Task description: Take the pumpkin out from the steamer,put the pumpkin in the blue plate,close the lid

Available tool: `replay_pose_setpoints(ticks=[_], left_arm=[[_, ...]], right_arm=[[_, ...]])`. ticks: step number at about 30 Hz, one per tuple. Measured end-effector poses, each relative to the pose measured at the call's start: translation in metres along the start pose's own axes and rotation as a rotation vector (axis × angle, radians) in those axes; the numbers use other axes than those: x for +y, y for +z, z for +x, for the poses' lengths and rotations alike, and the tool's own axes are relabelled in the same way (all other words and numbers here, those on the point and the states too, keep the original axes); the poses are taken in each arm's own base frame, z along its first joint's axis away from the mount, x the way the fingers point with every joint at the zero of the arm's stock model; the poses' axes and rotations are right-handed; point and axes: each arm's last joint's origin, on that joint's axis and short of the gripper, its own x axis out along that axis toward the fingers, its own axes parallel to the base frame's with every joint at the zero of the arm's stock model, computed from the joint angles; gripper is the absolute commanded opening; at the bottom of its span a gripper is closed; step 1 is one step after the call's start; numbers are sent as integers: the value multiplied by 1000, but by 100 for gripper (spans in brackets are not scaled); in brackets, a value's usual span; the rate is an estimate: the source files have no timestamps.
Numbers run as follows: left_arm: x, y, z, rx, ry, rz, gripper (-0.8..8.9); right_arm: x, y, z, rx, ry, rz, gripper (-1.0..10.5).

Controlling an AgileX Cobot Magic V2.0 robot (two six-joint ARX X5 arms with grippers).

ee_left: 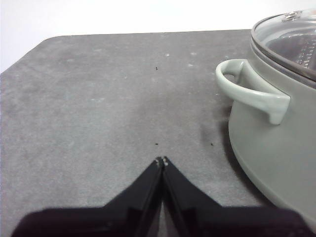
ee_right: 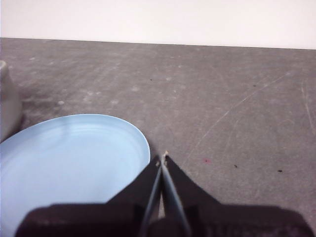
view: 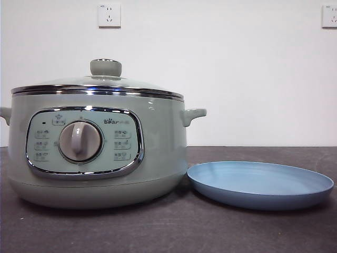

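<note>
The sage-green steamer [view: 100,147] stands at the left in the front view, with its lid [view: 100,81] on and the knob on top. The pumpkin is hidden. The blue plate [view: 260,184] lies empty on the table to the right of the steamer. My left gripper [ee_left: 162,161] is shut and empty above bare table, beside the steamer's side handle [ee_left: 247,89]; the lid [ee_left: 286,39] shows there too. My right gripper [ee_right: 162,159] is shut and empty, just off the rim of the blue plate [ee_right: 69,163]. Neither arm shows in the front view.
The dark grey table [view: 168,232] runs wide in front of the steamer and plate. A white wall with two sockets [view: 109,15] stands behind. The steamer's wall [ee_right: 7,106] shows at the edge of the right wrist view.
</note>
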Motion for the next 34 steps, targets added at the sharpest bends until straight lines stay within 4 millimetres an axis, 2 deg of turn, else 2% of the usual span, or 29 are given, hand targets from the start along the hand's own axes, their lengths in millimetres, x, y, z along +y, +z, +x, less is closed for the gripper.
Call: replay_pose_setpoints(ticks=[3,8,11,20,26,34], left_arm=[[-2,0,0,4,-59,-88,-3],[-8,1,-1,44,-271,-372,-3],[-9,2,-1,55,-302,-453,-3],[-9,7,-2,22,-321,-496,-8],[-8,41,-15,-53,-334,-489,-8],[-8,84,-22,-18,-320,-405,-8]], right_arm=[[0,0,0,0,3,72,1],[0,0,0,0,3,374,1],[0,0,0,-1,-1,511,1],[2,2,-2,39,48,590,-10],[2,26,-11,52,45,585,-10],[1,71,-20,59,44,543,-9]])
